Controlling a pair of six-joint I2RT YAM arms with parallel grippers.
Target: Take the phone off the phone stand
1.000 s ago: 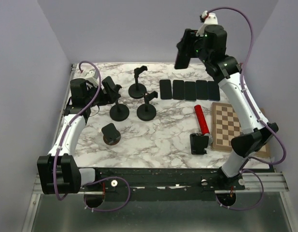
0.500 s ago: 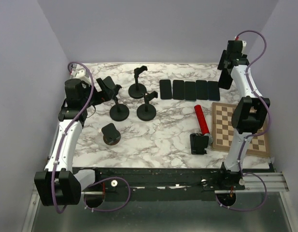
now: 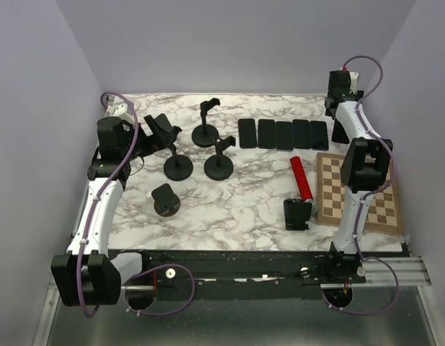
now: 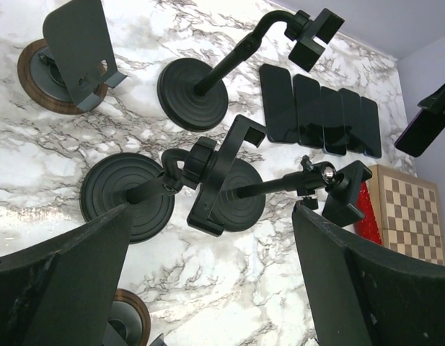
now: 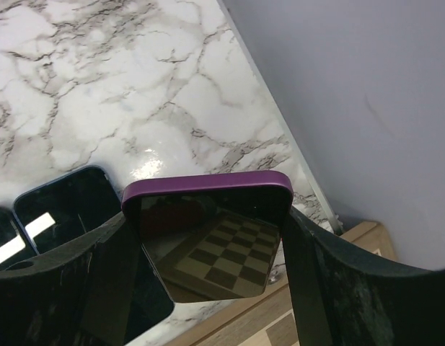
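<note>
My right gripper (image 5: pixel 208 288) is shut on a phone with a purple case (image 5: pixel 208 238), gripping its two long sides; the dark screen reflects the chessboard. In the top view the right gripper (image 3: pixel 339 121) holds the phone (image 3: pixel 340 132) low at the far right, just right of the row of phones (image 3: pixel 283 134). The held phone also shows in the left wrist view (image 4: pixel 428 122). My left gripper (image 3: pixel 161 131) is open and empty, hovering by a black phone stand (image 3: pixel 178 167). In the left wrist view its jaws (image 4: pixel 208 288) stand wide apart above that stand's empty clamp (image 4: pixel 218 176).
Two more black arm stands (image 3: pixel 205 133) (image 3: pixel 218 167), a small stand on a wooden disc (image 3: pixel 166 200) and a black holder (image 3: pixel 297 214) stand on the marble table. A red cylinder (image 3: pixel 301 179) lies beside a chessboard (image 3: pixel 355 191) at the right edge.
The right arm has swung from high at the back over to the far right and lowered the phone beside the row of phones. The left arm has barely shifted.
</note>
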